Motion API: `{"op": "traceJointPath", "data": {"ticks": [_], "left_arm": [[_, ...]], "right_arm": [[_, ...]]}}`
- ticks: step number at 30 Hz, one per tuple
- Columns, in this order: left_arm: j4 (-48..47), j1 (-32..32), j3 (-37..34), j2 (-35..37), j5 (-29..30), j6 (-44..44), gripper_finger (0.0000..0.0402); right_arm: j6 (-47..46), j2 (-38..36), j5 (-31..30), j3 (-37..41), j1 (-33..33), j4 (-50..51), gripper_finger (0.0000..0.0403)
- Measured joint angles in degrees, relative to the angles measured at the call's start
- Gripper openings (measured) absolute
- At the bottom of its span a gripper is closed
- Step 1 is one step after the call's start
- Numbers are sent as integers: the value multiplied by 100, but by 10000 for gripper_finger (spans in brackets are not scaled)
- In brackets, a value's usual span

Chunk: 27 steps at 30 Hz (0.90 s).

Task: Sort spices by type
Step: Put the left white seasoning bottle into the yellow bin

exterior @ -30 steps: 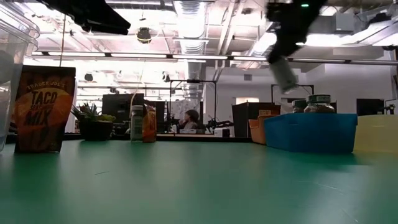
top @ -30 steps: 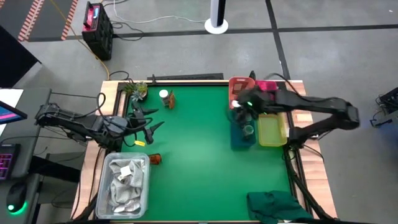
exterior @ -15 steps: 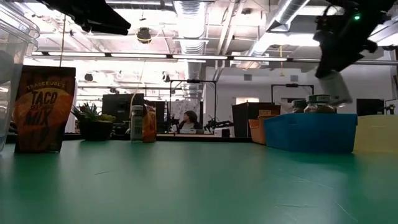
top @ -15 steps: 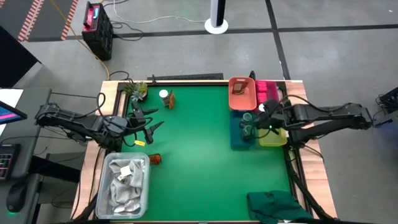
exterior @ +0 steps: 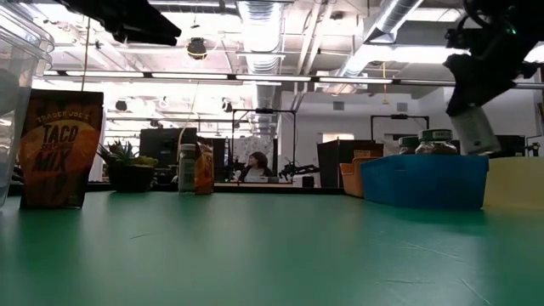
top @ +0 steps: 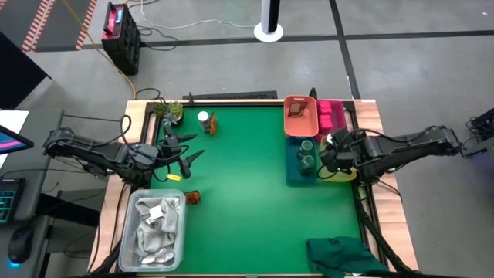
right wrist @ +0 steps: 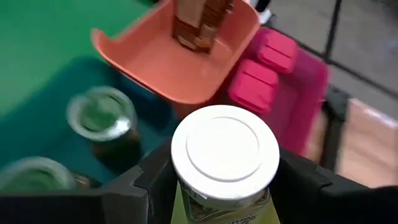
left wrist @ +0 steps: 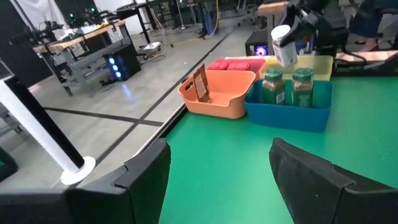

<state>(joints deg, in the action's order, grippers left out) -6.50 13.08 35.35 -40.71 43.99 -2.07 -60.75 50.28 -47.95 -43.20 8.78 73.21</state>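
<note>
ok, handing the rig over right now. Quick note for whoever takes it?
Right gripper shut on a white-capped jar, held above the yellow bin.
Left gripper open, waiting near the table's left edge.
Done: two green jars in the blue bin, a packet in the orange bin, pink boxes in the pink bin.
Left: set the held jar down, likely in the yellow bin; then the jar and packet at the far left and the taco mix by the rag bin.
</note>
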Motion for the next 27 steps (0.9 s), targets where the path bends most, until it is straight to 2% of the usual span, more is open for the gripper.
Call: {"op": "traceJointPath", "data": {"ticks": [4, 10, 14, 17, 25, 27], "left_arm": [[230, 0, 0, -197, -3, -25, 263], [1122, -4, 0, -803, -59, -497, 263], [1531, -4, 0, -1166, -76, -905, 263], [1460, -4, 0, -1278, -98, -1012, 263], [1383, -7, 0, -1086, -1252, -920, 263], [1371, -7, 0, -1083, -1355, -883, 263]], "right_arm": [[-819, -9, -35, 8, -38, 48, 230], [-1948, 48, -275, 14, -297, 371, 229], [-2134, 216, -343, 124, -416, 359, 229], [-2134, 324, -318, 158, -484, 379, 229], [-2350, 346, -333, 517, -458, -289, 229], [-2405, 378, -480, 641, -459, -482, 230]]}}
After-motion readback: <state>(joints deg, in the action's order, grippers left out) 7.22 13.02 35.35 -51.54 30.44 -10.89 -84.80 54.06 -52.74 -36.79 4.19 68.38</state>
